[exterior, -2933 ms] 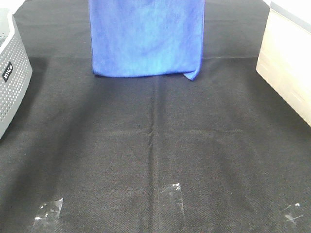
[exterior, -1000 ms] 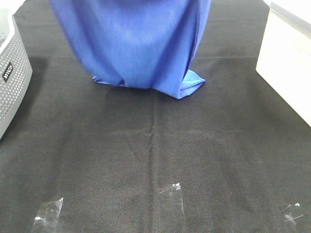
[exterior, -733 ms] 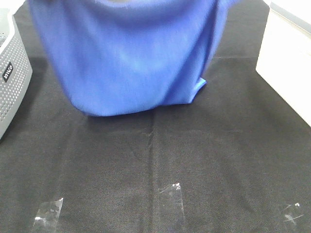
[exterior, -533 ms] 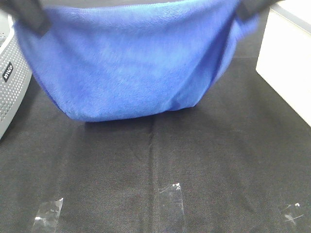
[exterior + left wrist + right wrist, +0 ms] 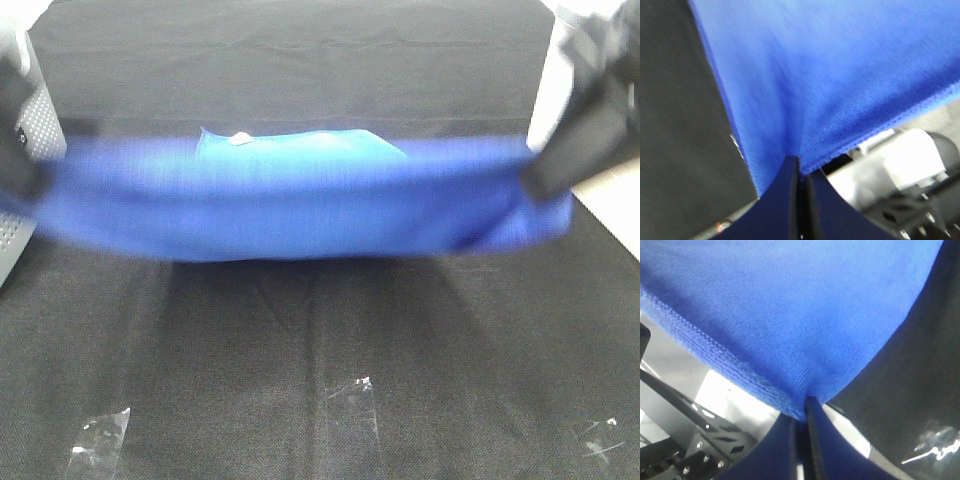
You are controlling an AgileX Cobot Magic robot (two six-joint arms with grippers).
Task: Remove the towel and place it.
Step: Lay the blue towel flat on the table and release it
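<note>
The royal-blue towel is stretched wide across the middle of the high view, blurred by motion, a little above the black table cloth. Its far edge with a small white tag rests further back. My left gripper is shut on the towel's left end, and my right gripper is shut on its right end. In the left wrist view the left gripper pinches the towel at its hem. The right wrist view shows the right gripper clamped on the towel edge.
A grey perforated basket stands at the left edge. A cream box stands at the right edge behind the right arm. Clear tape pieces lie on the cloth near the front.
The towel hung flat at the back, then got pulled forward and down. Both grippers have come into view at the sides, and the towel now spans between them as a low wide band.
</note>
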